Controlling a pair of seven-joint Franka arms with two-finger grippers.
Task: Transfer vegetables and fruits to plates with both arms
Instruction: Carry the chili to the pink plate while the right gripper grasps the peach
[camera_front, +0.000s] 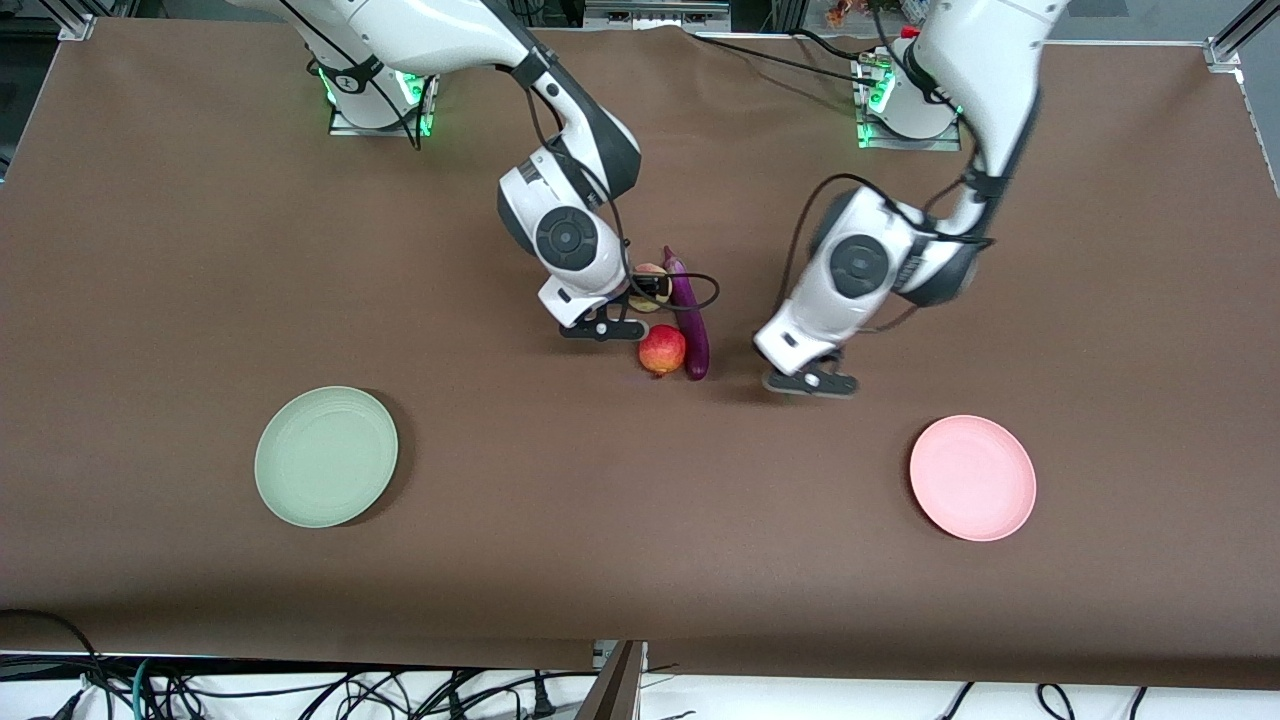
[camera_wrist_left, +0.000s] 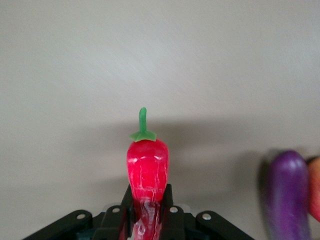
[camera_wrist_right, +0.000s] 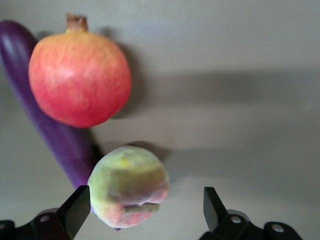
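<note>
In the left wrist view my left gripper (camera_wrist_left: 147, 212) is shut on the red chili pepper (camera_wrist_left: 148, 162), whose green stem points away from the jaws. In the front view that gripper (camera_front: 812, 381) is low over the table a little way from the purple eggplant (camera_front: 689, 312), and it hides the chili. My right gripper (camera_wrist_right: 145, 205) is open above the yellow-pink peach (camera_wrist_right: 128, 186), which lies closer to one finger. The red-orange fruit (camera_wrist_right: 80, 80) touches the eggplant (camera_wrist_right: 50, 125). The front view shows the right gripper (camera_front: 603, 328) by the peach (camera_front: 648, 272) and the red fruit (camera_front: 662, 350).
The mint green plate (camera_front: 326, 456) lies toward the right arm's end, nearer the front camera. The pink plate (camera_front: 972, 477) lies toward the left arm's end, nearer the camera than the left gripper. Brown tabletop separates the produce cluster from both plates.
</note>
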